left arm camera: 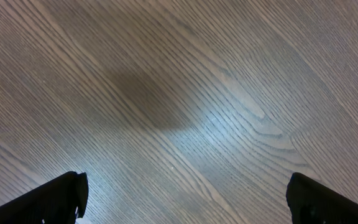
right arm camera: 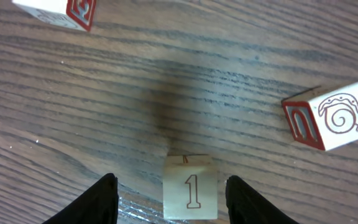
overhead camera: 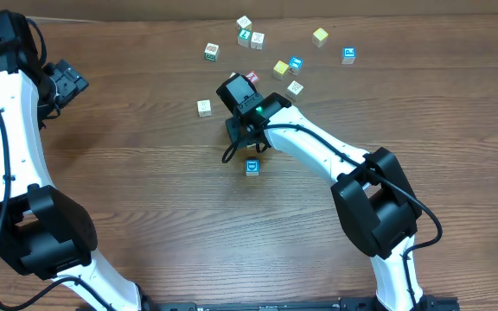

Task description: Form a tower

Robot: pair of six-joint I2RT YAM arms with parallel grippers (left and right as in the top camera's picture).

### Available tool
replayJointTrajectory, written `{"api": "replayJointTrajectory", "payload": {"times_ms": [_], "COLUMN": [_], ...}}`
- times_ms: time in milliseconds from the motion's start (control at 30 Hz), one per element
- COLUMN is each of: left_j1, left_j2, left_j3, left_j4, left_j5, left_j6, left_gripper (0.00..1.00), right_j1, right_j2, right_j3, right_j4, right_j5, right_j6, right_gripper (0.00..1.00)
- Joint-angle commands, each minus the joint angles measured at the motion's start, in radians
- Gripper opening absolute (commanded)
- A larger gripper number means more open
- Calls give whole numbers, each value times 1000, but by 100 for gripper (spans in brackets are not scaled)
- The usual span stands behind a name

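Tower (right arm camera: pixel 190 186) showed in the right wrist view only as a pale square top printed with a brown 1, sitting between the fingers of the right hand (right arm camera: pixel 173 200). It was seen end-on from above, so whatever long axis it had ran upright off the worktop (overhead camera: pixel 145 173), toward the camera. Only a thin strip of one side face appeared, and how many cubes stood in it could not be told. The digit's foot pointed back toward the wrist. In the overhead view the arm covered it.

The worktop was dark brown wood with strong grain. It bore a soft glare patch and a dim shadow below the left hand (left arm camera: pixel 185 196). A paler band ran along its far edge, and nothing more of the room showed.

The right hand stood partly open astride the tower, with wood visible on both sides and the narrower gap on the side of the snail cube (right arm camera: pixel 344 118). That cube lay ahead and off to one side of the hand. A red-printed cube (right arm camera: pixel 61 9) lay farther ahead on the other side, and a teal cube (overhead camera: pixel 252 167) sat just behind the wrist. The left hand was spread wide over bare wood, holding nothing, well apart from the right hand.
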Motion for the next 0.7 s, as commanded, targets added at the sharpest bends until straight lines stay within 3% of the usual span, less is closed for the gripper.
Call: {"api": "replayJointTrajectory", "payload": {"times_ms": [0, 300, 433, 667], "left_j1": [-2, -2, -2, -2], "left_j2": [-2, -2, -2, -2], "left_j3": [1, 1, 1, 1], "left_j4": [1, 1, 1, 1], "left_j5": [-5, -5, -5, -5], "left_j6": [5, 5, 5, 5], "left_gripper": [99, 100, 100, 100], "right_j1": [-1, -1, -1, -1], "right_j2": [8, 8, 8, 8], "right_j3": [-40, -87, -87, -87], "right_j4": [18, 72, 72, 73], "right_j5": [16, 16, 16, 20], "right_j6": [6, 6, 6, 56], "right_gripper": [53, 52, 44, 43]}}
